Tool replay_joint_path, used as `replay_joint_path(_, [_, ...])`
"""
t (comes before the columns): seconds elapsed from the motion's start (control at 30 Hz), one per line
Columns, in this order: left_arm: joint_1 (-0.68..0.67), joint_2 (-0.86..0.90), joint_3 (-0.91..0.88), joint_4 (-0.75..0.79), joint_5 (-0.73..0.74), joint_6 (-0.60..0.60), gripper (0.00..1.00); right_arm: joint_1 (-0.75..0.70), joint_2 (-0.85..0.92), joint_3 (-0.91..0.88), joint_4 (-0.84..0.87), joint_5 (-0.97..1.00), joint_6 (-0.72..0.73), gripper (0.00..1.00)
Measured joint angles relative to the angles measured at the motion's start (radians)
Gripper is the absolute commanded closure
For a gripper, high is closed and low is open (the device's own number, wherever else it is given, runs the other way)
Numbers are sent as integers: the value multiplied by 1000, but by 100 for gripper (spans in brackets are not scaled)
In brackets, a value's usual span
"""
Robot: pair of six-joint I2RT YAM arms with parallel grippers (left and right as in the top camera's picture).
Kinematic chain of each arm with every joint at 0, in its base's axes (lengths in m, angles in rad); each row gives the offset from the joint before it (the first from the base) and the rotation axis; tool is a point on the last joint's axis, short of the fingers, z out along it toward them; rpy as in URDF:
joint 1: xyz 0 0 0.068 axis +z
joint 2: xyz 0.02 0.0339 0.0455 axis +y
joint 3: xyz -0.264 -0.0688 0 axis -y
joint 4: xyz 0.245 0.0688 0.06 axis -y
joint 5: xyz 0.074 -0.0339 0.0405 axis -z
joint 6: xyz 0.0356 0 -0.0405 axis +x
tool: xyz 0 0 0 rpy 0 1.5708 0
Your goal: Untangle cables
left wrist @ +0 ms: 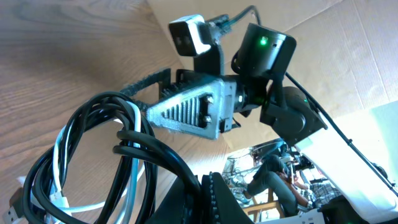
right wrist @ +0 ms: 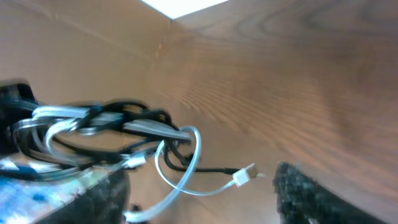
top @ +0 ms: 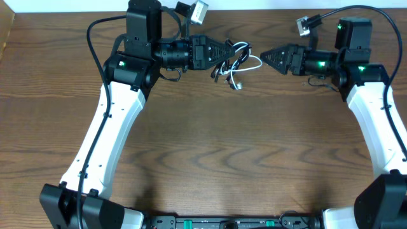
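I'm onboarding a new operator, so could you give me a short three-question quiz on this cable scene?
1. True or false: the left gripper is shut on the cable bundle.
2. The right gripper is: A) open, facing the bundle; B) shut on the bundle; C) out of sight.
3. What colour is the cable loop sticking out toward the right gripper?

Key: 1 true; 2 A; 3 white.

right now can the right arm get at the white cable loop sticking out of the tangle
Probably yes: the right gripper is open and points at the loop of the white cable, which juts toward it from the tangle the left gripper holds; nothing shows between them.
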Motion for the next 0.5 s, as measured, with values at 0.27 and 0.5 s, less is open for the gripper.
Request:
replay_joint_path(0.27, [0, 0, 0, -1, 0, 0, 93, 72, 83, 0, 26, -7, 246, 51])
replay_joint_path(0.5, [0, 0, 0, -5, -1, 0, 93, 93, 118, 0, 79, -17, 346, 71])
